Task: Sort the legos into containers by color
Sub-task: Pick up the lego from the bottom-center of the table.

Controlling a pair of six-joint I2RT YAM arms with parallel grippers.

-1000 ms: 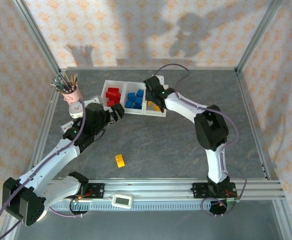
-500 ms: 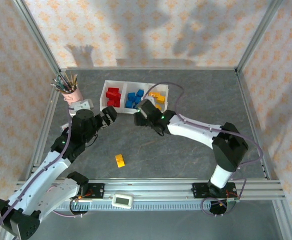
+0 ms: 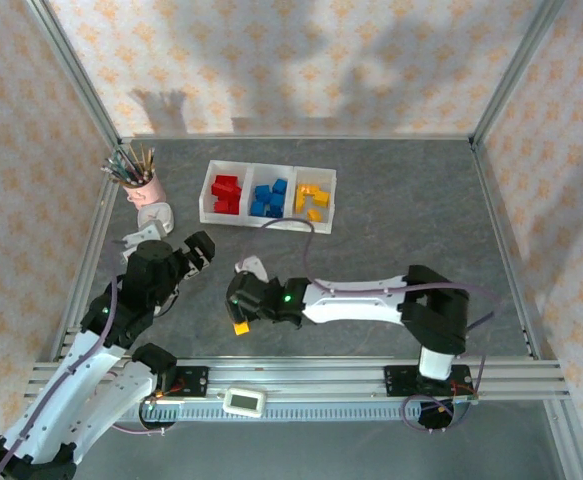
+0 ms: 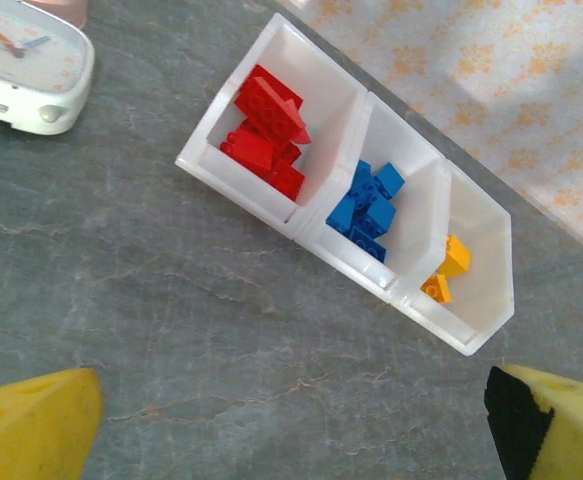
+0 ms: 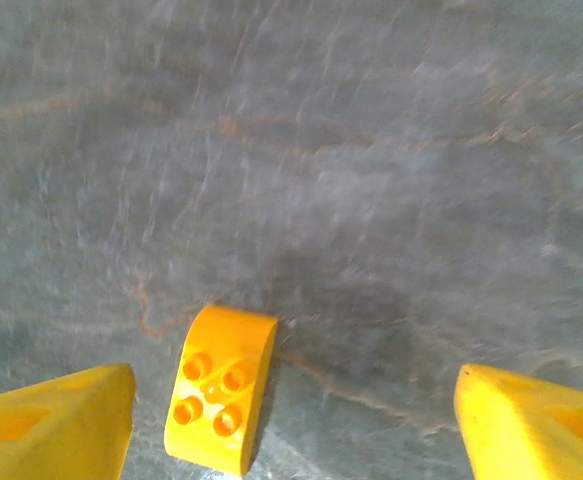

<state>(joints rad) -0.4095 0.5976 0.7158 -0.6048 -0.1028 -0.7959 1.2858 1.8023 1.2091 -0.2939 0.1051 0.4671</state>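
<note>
Grey, stone-veined worktop (image 3: 391, 230), walled by pale floral paper inside an aluminium frame.

Right gripper (image 3: 239, 300): reaching low over the worktop close to its near edge, left of middle. Jaws spread wide, and its yellow fingers (image 5: 51, 425) sit at opposite lower corners of the right wrist view. Nothing is gripped.

On the worktop between those fingers lies a yellow-orange four-stud plastic brick with one rounded end (image 5: 221, 400), studs up. It is nearer one fingertip than the other and appears clear of both. From above, the brick (image 3: 240, 326) peeks out just on the near side of the gripper.

Left gripper (image 3: 196, 250): held over the left part of the worktop, well apart from the right one. Jaws fully spread, with nothing between the fingers (image 4: 31, 420).

White translucent plastic tray of three joined square compartments (image 3: 261, 220) stands toward the far edge, left of centre.
- Left compartment: red bricks (image 3: 226, 193).
- Middle compartment: blue bricks (image 3: 269, 198).
- Right compartment: yellow-orange bricks (image 3: 313, 198).

The left wrist view shows the same tray (image 4: 271, 205) on a diagonal.

Pink pencil cup (image 3: 141, 188) stands by the left edge, with a small white clock (image 4: 21, 75) just beside it.
</note>
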